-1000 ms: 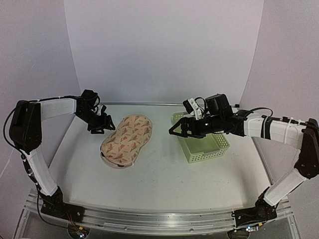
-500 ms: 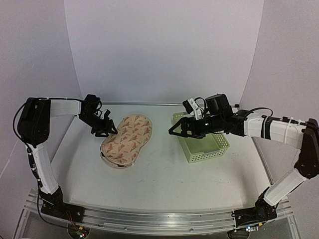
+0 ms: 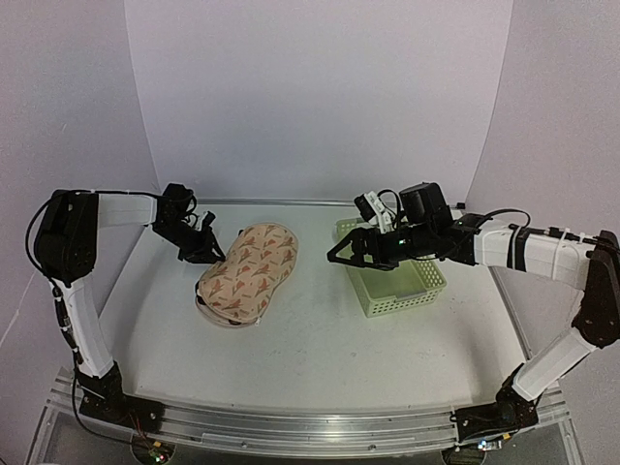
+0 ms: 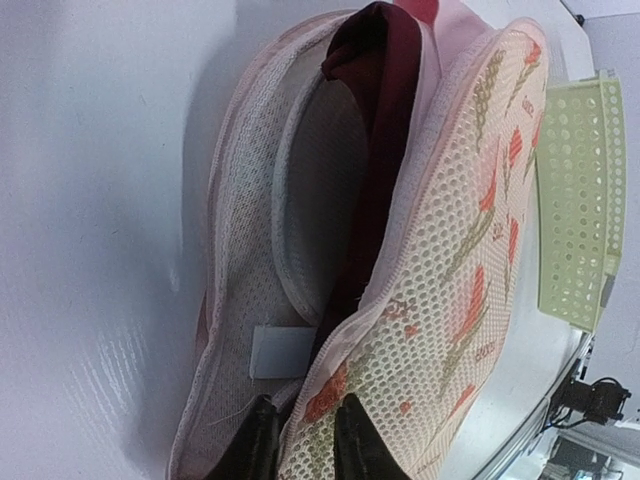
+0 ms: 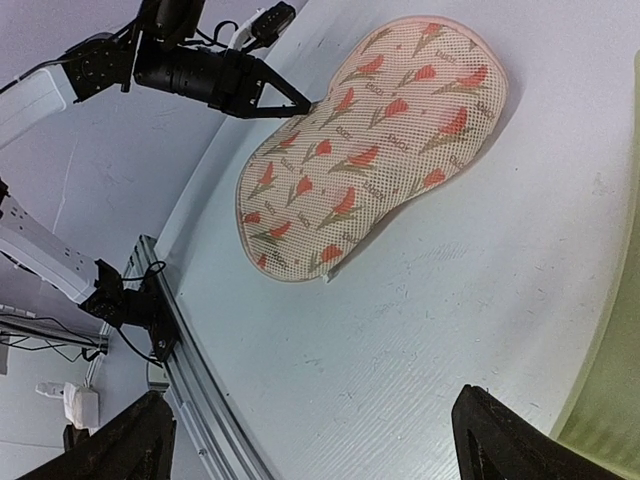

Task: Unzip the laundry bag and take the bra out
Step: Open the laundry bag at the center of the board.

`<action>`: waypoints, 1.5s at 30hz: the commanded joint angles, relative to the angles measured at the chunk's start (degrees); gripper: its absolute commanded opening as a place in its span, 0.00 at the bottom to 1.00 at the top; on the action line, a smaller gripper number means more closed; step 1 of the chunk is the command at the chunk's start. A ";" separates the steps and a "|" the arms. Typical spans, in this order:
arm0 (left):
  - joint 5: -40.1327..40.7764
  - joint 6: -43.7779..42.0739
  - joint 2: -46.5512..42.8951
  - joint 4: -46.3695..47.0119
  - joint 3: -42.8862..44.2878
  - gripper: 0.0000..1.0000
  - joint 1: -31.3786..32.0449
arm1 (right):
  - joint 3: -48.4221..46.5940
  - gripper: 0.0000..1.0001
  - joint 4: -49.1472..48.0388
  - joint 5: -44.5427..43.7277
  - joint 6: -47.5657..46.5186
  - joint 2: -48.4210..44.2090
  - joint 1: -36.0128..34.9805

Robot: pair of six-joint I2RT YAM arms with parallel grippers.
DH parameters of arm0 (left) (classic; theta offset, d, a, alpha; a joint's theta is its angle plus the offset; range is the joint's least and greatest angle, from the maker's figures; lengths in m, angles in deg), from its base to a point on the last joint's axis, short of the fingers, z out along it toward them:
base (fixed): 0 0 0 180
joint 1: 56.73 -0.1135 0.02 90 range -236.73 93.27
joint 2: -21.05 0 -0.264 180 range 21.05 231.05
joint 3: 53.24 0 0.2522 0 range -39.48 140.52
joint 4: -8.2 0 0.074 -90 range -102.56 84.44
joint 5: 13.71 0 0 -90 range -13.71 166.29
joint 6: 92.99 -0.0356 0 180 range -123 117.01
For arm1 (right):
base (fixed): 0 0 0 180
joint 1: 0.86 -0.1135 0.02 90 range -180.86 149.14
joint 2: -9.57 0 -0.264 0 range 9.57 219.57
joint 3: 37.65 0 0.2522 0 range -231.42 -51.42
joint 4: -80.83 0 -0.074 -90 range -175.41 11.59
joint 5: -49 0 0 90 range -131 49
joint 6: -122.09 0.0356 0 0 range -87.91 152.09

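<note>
Evidently the laundry bag (image 3: 247,269) is a light, floppy mesh case, likely to sag and drag rather than lift as one piece. It lies on the table (image 3: 320,358) just left of the middle. Its zip is parted along the side facing the left arm, and the bra (image 4: 375,120) shows dark maroon in the gap. The bra looks soft too, with springy cups and straps that could snag on the zip. A pinch on the cup edge exposed in the opening seems the best hold, with the printed half kept lifted.

The left jaws are drawn nearly together over the rim of that printed upper half, one fingertip (image 4: 258,445) against the pale inside and the other on the print. The right jaws stand spread wide and hold nothing, above the table between the bag and the green basket (image 3: 397,281).
</note>
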 commanded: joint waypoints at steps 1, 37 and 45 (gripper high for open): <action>-2.10 0.58 -2.51 2.26 -0.96 0.13 -0.33 | -2.39 0.98 -2.07 1.37 0.11 0.24 0.25; -1.63 18.12 -25.36 15.80 -16.14 0.00 12.14 | -6.64 0.98 2.68 -4.35 -3.28 3.92 -4.59; -0.92 20.72 -15.01 19.00 -6.92 0.00 20.65 | -3.69 0.98 2.85 -9.40 -2.79 -0.72 -4.59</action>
